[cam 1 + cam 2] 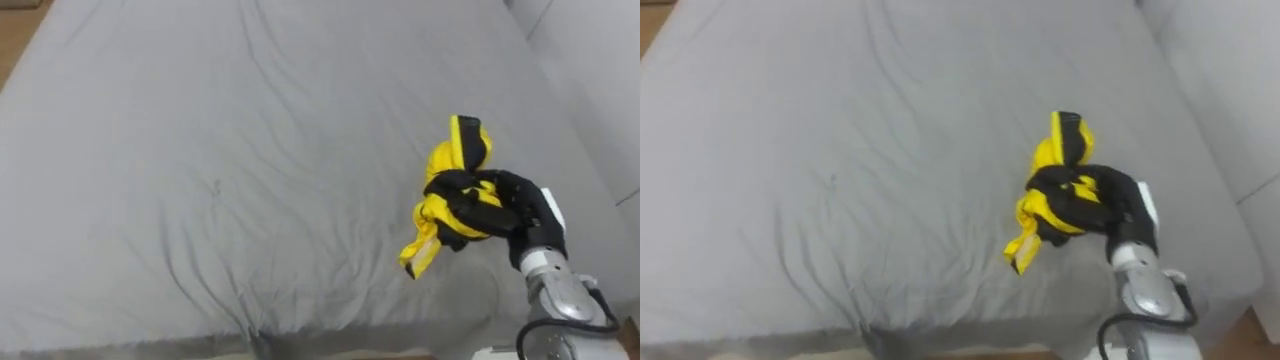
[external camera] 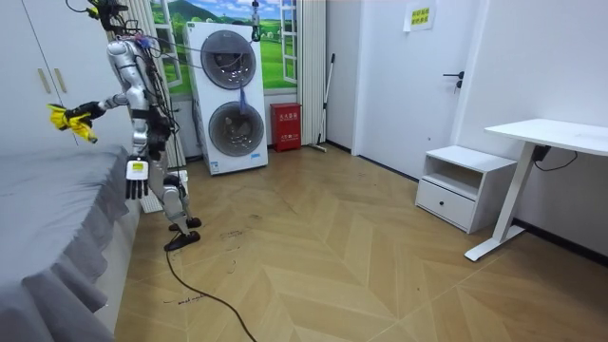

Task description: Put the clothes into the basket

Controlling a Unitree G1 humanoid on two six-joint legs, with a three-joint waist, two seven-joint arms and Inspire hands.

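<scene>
Clothes (image 1: 447, 165), yellow ones, are hanging bunched in my right hand (image 1: 512, 203), which is curling tight round them over the bed (image 1: 200, 150).

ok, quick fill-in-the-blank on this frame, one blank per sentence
1. The right hand is shut on a ___ and black garment.
2. The left hand hangs at the robot's side, holding ___.
3. The garment is held over the bed, whose sheet is ___.
Missing words: yellow; nothing; grey
</scene>
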